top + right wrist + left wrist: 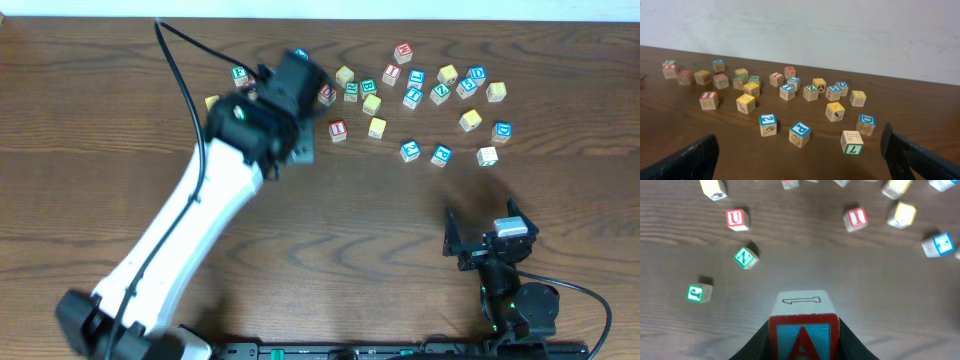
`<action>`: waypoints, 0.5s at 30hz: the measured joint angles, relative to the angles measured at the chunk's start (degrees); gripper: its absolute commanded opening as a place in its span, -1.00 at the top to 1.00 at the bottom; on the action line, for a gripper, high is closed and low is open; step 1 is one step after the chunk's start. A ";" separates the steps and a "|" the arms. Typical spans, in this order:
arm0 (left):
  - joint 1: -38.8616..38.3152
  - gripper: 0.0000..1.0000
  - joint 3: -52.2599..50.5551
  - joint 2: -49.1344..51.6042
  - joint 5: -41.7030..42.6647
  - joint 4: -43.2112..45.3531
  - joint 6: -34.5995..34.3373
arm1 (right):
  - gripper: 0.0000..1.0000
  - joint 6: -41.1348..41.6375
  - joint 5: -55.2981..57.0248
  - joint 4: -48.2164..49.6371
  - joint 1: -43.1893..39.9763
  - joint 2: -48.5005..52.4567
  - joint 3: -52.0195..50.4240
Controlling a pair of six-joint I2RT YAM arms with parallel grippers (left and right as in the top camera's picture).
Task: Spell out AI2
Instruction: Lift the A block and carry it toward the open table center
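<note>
My left gripper (pixel 802 347) is shut on the A block (pixel 802 330), which has a red letter on blue with a red border, and holds it above the table. In the overhead view this gripper (pixel 297 70) is at the left end of the block scatter. The red I block (pixel 338 130) lies just right of it and also shows in the left wrist view (pixel 856 218). The blue 2 block (pixel 410 150) lies further right and shows in the right wrist view (pixel 768 124). My right gripper (pixel 480 240) is open and empty, nearer the front than the blocks.
Several other letter blocks lie scattered along the far side of the table: a red U (pixel 736 219), a green N (pixel 746 257), a blue P (pixel 800 133), an L (pixel 852 141) and a blue D (pixel 866 123). A black cable (pixel 180 70) trails over the left arm.
</note>
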 measured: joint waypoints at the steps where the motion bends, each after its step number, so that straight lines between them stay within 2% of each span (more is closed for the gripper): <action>1: -1.66 0.63 -2.29 -1.73 -0.94 0.87 -0.35 | -0.99 0.00 0.00 0.00 0.00 0.00 0.00; 8: -7.28 0.63 -18.51 -12.17 -2.23 9.03 -6.05 | -0.98 0.00 0.00 0.00 0.00 0.00 0.00; 15: -7.28 0.63 -26.91 -11.87 1.70 15.23 -9.25 | -0.99 0.00 0.00 0.00 0.00 0.00 0.00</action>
